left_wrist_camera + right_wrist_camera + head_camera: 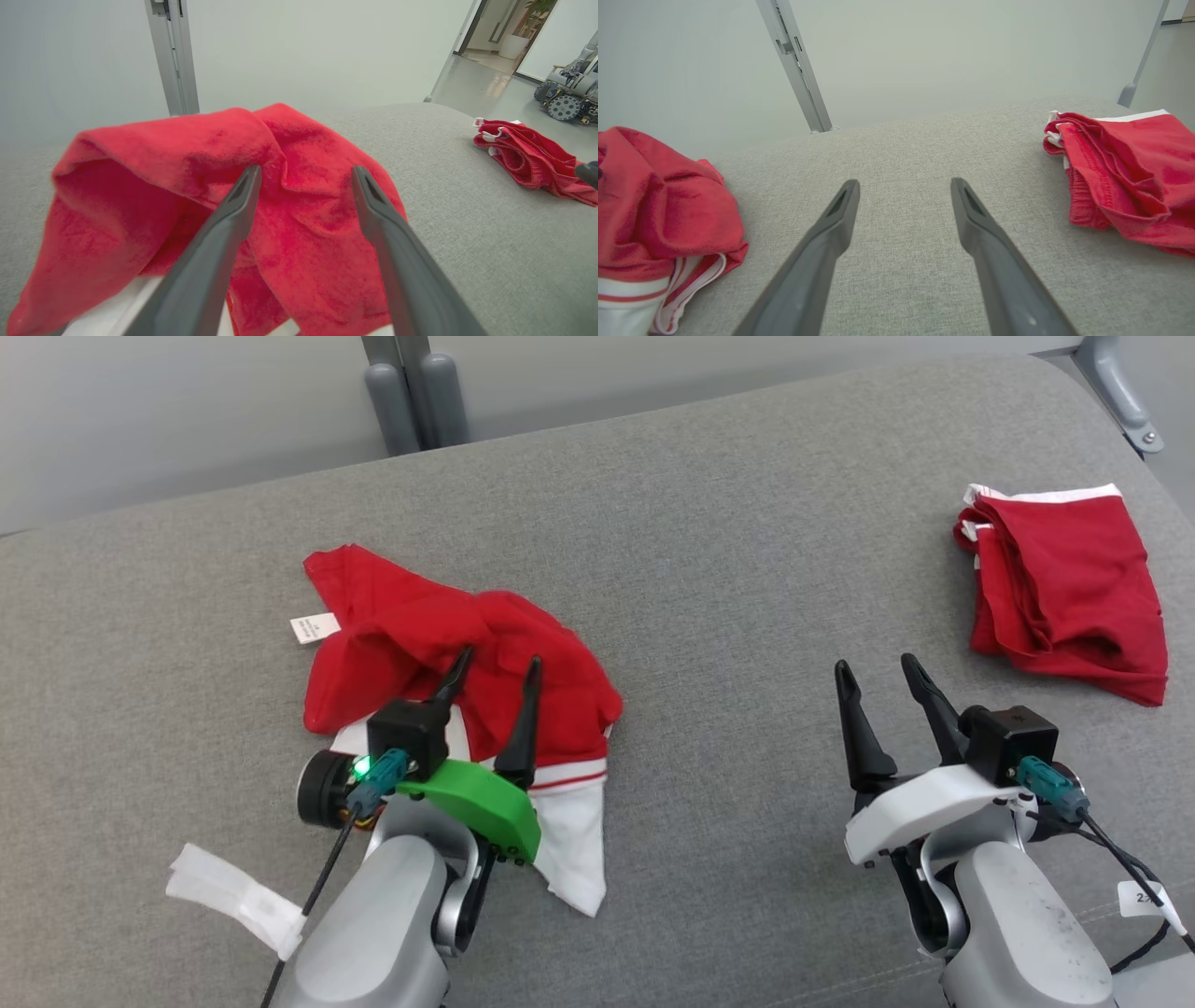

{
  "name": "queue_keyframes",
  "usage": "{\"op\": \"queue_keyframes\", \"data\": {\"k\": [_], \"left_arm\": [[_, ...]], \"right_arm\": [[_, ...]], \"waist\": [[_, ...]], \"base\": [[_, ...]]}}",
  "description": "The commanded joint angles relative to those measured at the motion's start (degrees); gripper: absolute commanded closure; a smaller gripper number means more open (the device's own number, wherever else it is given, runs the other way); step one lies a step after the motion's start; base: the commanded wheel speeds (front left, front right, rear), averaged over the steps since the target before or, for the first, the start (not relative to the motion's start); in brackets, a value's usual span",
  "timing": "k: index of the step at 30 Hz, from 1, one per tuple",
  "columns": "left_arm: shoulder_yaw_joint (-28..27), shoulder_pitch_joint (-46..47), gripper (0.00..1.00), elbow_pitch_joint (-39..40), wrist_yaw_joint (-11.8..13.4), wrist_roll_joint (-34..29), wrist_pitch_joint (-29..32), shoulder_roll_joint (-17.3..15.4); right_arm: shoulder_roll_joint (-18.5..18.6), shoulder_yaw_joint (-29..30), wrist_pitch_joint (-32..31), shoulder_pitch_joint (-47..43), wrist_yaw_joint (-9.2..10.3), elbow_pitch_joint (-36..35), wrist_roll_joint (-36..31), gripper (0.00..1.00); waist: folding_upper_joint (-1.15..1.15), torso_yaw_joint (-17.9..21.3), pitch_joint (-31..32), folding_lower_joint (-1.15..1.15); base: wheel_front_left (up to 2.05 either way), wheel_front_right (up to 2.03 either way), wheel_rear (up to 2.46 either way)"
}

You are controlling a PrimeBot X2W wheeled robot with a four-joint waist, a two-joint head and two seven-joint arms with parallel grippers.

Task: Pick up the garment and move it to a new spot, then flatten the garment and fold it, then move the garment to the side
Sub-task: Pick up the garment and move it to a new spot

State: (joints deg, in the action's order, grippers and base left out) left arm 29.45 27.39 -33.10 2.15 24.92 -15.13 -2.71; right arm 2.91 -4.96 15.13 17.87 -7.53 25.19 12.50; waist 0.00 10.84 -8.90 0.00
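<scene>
1. Your garment lies crumpled in a red heap on the left half of the grey padded surface, closer to its back edge than to its front edge.
2. A white panel with a red stripe trails out of the heap towards the front edge. A small white label sticks out on the heap's left side, and its print is too small for you to read.
3. The left gripper hovers over the heap with its two fingers spread wide and no cloth pinched between them. You cannot tell whether the tips touch the fabric.
4. Its green cover and wrist hide the near middle of the garment in the head view, and the left wrist view cuts the cloth off at the bottom.
5. The right gripper also stands open and empty, over bare surface right of centre and well apart from the garment.
6. A second red garment, trimmed in white, lies folded near the right edge, and its folds hide how many layers it has.
7. Two grey posts stand behind the back edge, cut off by the top of the head view.
</scene>
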Motion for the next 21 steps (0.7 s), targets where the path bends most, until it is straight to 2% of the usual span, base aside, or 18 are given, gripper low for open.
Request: {"op": "queue_keyframes", "data": {"k": [1, 11, 21], "left_arm": [[-1.64, -1.54, 0.00, 0.27, 0.43, -0.65, -0.01, -0.37], [-14.87, -13.17, 0.00, 5.08, 1.40, -6.55, -0.01, -1.42], [-24.78, -23.83, 0.00, 10.15, 0.10, -10.84, -0.01, -0.69]], "right_arm": [[0.05, 0.00, 0.01, -0.86, 0.08, -0.30, 0.15, 0.00], [0.11, -0.82, 0.01, -4.29, 0.08, -0.60, -0.54, 0.00], [0.08, -2.91, 0.01, -6.83, 0.08, 0.54, 0.52, 0.00]], "waist": [[0.00, -1.12, 0.93, 0.00], [0.00, -5.88, 5.11, 0.00], [0.00, -7.32, 7.67, 0.00]], "base": [[0.00, 0.00, 0.00], [0.00, 0.00, 0.00], [0.00, 0.00, 0.00]]}}
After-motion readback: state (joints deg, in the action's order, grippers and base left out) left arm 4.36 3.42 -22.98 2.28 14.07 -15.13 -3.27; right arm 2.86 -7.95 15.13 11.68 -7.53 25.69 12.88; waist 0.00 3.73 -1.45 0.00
